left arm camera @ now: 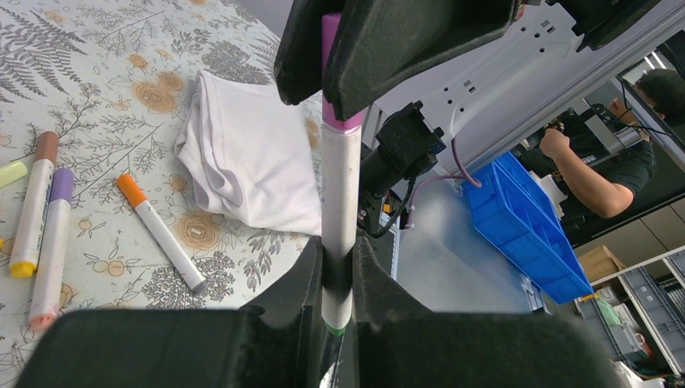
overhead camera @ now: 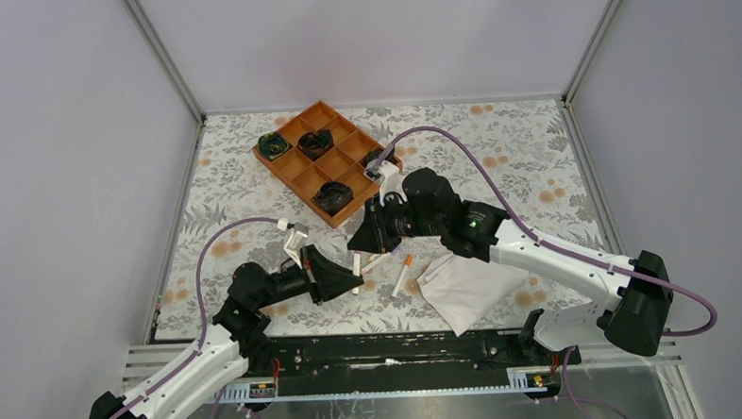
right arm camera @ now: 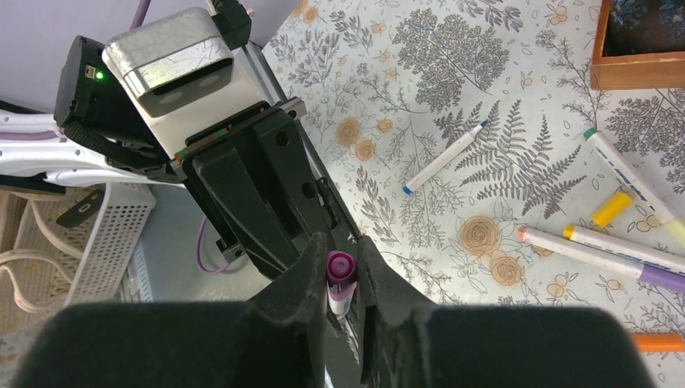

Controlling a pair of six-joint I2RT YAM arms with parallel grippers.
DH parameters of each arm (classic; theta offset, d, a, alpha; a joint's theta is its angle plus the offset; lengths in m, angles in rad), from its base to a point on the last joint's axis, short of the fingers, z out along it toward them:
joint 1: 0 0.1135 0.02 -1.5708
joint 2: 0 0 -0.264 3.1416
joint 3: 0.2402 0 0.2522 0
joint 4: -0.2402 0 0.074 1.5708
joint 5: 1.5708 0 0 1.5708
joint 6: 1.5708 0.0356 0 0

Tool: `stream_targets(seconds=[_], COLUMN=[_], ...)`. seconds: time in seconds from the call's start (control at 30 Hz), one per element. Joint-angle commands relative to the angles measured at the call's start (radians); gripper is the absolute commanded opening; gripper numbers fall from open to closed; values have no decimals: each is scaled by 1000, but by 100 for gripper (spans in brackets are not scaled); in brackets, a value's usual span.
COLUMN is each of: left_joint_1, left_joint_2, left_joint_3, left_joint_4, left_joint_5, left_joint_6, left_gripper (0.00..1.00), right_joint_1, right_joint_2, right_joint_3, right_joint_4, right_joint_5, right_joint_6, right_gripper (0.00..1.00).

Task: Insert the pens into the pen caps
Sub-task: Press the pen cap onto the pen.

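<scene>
In mid-air, left jaws clamp a pen (left arm camera: 339,202); right jaws seemingly pinch its cap (right arm camera: 340,271).

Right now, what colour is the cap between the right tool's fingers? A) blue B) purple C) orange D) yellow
B: the right wrist view shows the right tool closed around a purple cap, on the end of the pen clamped by the left tool.

Left tool (left arm camera: 338,259) clamped shut; right tool (right arm camera: 339,259) narrow, directly opposite, tip to tip.
</scene>
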Motion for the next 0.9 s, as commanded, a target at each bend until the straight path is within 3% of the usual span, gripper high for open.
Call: stream_targets(seconds=[0.0, 0.13, 0.4, 0.63, 0.87], left_joint_1=[-6, -6, -6, -5, 43], left_joint_2=[1, 17, 31, 66, 143], left_joint_3=[34, 57, 133, 177, 238], left_joint_4=[47, 6, -163, -219, -238], left_joint_5=[23, 12, -62, -89, -5], left_joint_6=[-8, -10, 31, 32, 38], left_gripper=[0, 0, 0, 0, 0], right_joint_1=[-5, -6, -5, -4, 0], right_joint_2=[5, 8, 3, -30, -51], right_joint_3=[-8, -22, -64, -110, -144], right_joint_4=[46, 42, 61, 121, 138], right_joint_5=[-42, -71, -116, -170, -225], right_joint_6=[-2, -7, 68, 141, 156], right_gripper=[11, 0, 0, 0, 0])
